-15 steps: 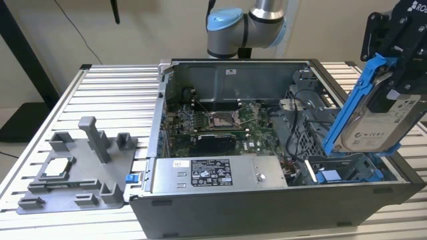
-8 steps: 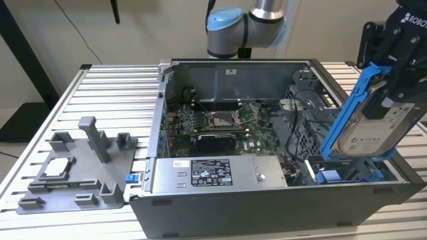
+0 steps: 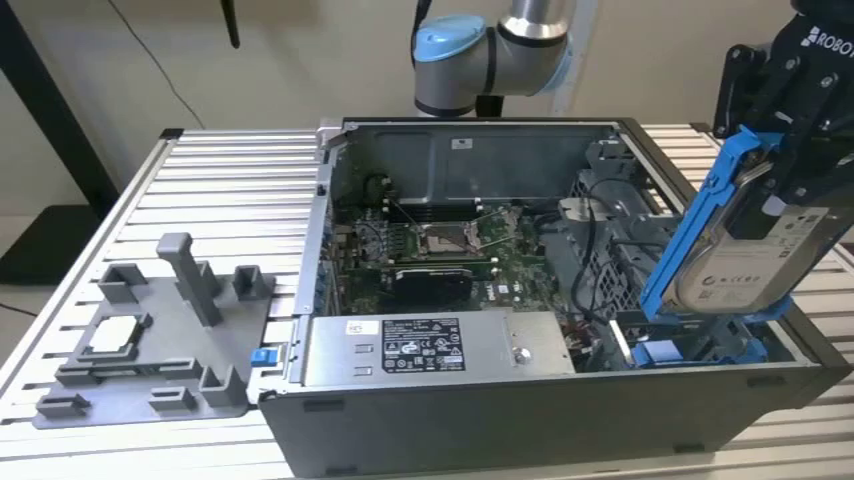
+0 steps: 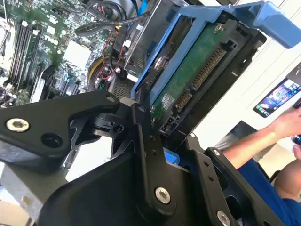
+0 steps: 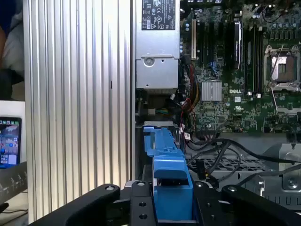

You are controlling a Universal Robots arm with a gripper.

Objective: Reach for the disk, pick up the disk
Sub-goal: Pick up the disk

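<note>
Disk (image 3: 738,262): silver metal drive, white printed label, bright blue plastic frame. Pose: on edge, steeply tilted, top leaning toward 1 o'clock in the exterior view. Position: lifted above the open case's corner at 4 o'clock. Second wrist view shows its green circuit-board underside (image 4: 188,80).

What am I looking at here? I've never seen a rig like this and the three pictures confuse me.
A robot arm works over an open grey computer case on a ribbed metal table. The exterior view looks at the scene from off the arm; both wrist views come from cameras riding on the arm. Its black gripper is shut on the disk, a silver metal hard drive in a bright blue plastic frame, tilted above the case. A grey plastic fixture lies at the exterior view's left.
</note>
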